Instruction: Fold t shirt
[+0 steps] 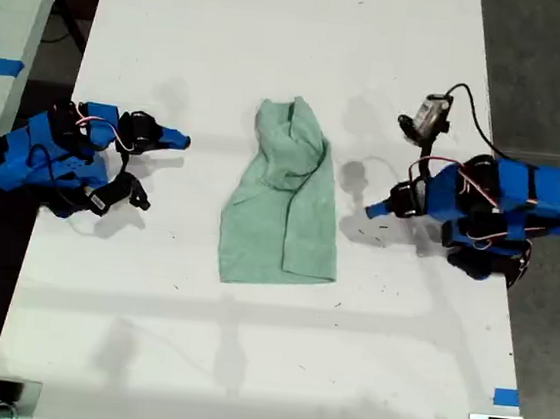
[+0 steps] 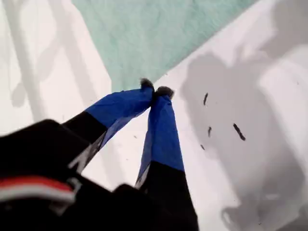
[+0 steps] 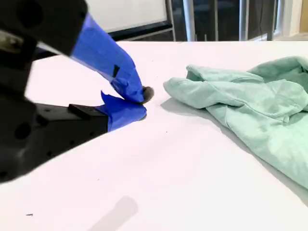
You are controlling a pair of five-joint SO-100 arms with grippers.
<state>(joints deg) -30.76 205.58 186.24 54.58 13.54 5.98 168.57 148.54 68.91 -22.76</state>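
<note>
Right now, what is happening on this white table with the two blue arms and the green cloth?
Two blue robot arms sit on either side of a pale green t shirt that lies wrinkled and partly folded over on the white table. Neither is holding it. My first hand is shut, its tips right at the shirt's edge. My second hand is also shut, resting near the bunched end with a gap between them. No fold is being made at this moment.
</note>
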